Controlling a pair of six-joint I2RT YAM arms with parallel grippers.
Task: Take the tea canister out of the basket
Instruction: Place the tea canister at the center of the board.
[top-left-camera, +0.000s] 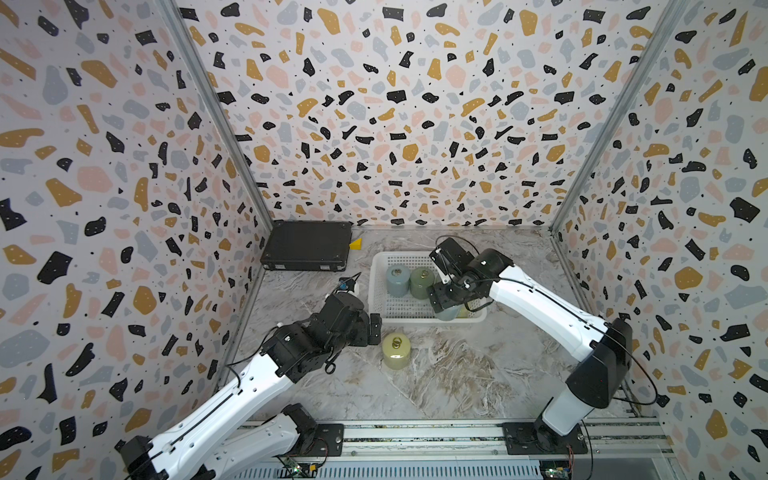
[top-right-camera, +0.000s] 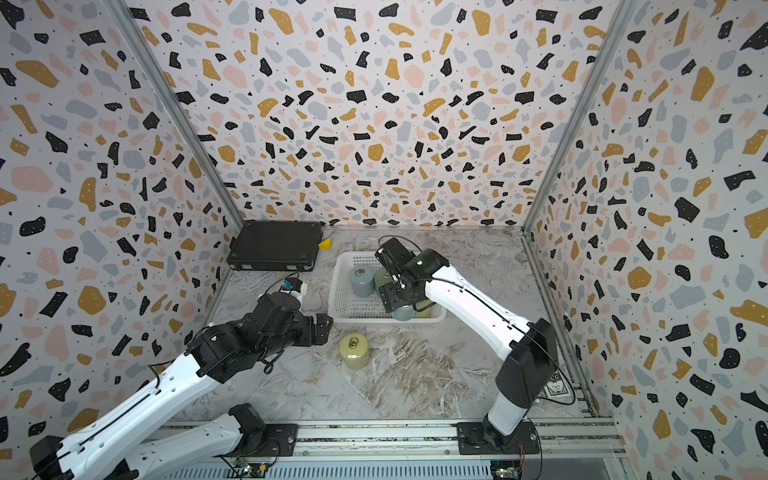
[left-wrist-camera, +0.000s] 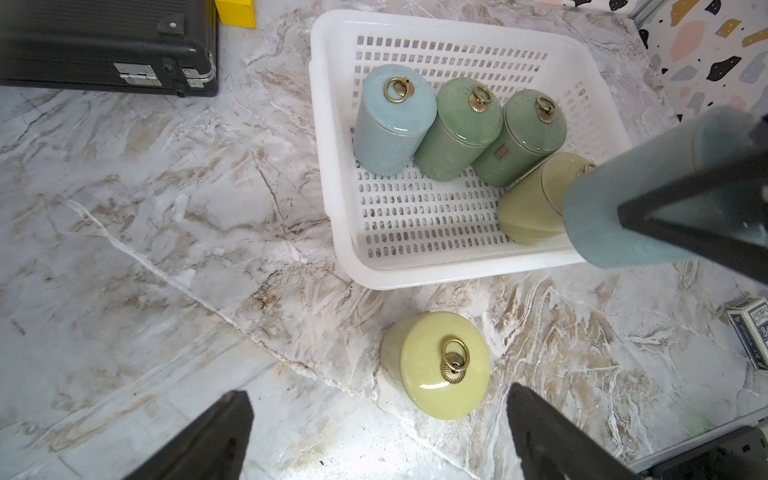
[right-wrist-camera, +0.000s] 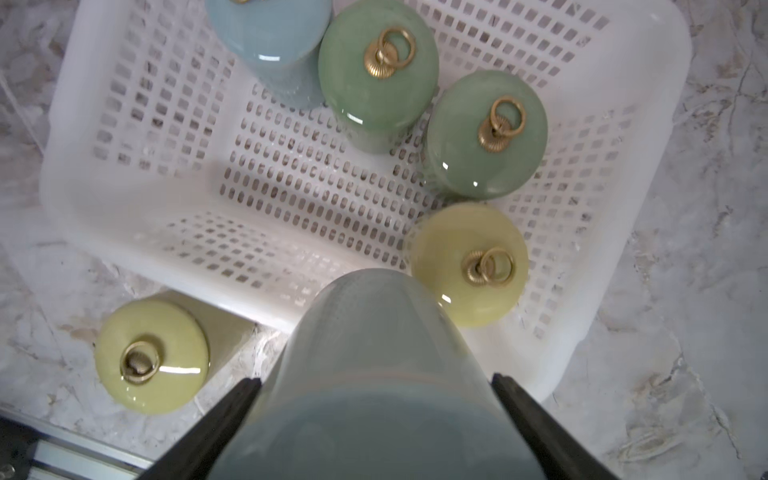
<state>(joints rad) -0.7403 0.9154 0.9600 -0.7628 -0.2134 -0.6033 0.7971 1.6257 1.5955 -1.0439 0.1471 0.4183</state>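
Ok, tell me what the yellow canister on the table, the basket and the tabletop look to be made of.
Yellow canister: probably glazed ceramic, glossy, with sharp highlights on the lid. Its ring pull looks like brass-toned metal.
Basket: white moulded plastic, satin, slightly translucent, with slotted walls and floor.
Tabletop: marble-patterned, grey with brown veins; real stone or printed laminate, cannot tell.

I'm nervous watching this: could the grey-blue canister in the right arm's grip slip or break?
Possibly slippery: the grey-blue canister looks smooth, and the right tool pinches only its curved sides. It looks like glazed ceramic, so probably heavyish and breakable.
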